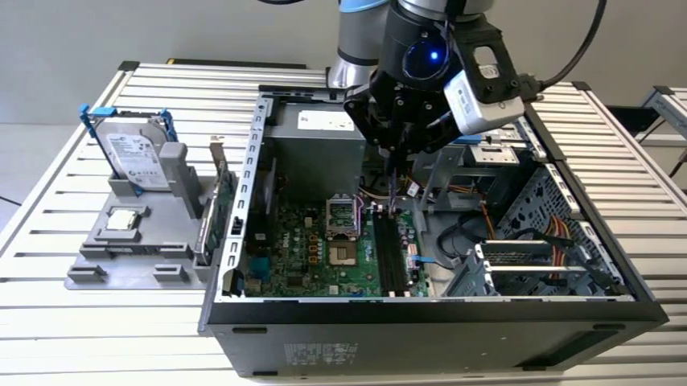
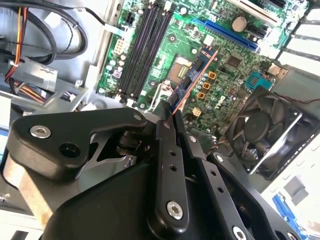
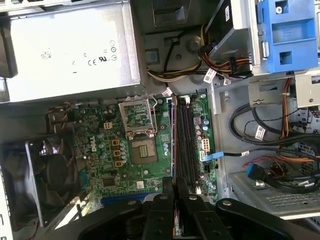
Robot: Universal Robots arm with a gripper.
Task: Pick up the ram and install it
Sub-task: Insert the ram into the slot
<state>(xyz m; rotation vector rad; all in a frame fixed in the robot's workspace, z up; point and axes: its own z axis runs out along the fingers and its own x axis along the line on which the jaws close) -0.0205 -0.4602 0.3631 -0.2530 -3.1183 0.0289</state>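
Black fingers (image 2: 167, 145) pinch the thin dark ram strip (image 2: 192, 75) edgewise above the green motherboard (image 3: 100, 145), near its long black slots (image 3: 186, 135). Installing, I'd judge; seating demands exact alignment with one slot.

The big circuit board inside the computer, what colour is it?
The flat circuit board is green, best seen in the first wrist view.

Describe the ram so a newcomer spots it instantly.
Look inside the open computer case, over the green motherboard. The ram is the thin, narrow dark strip clamped in the gripper, close by the long black memory slots. Unlike those slots, it is a flat circuit strip gripped near its middle.
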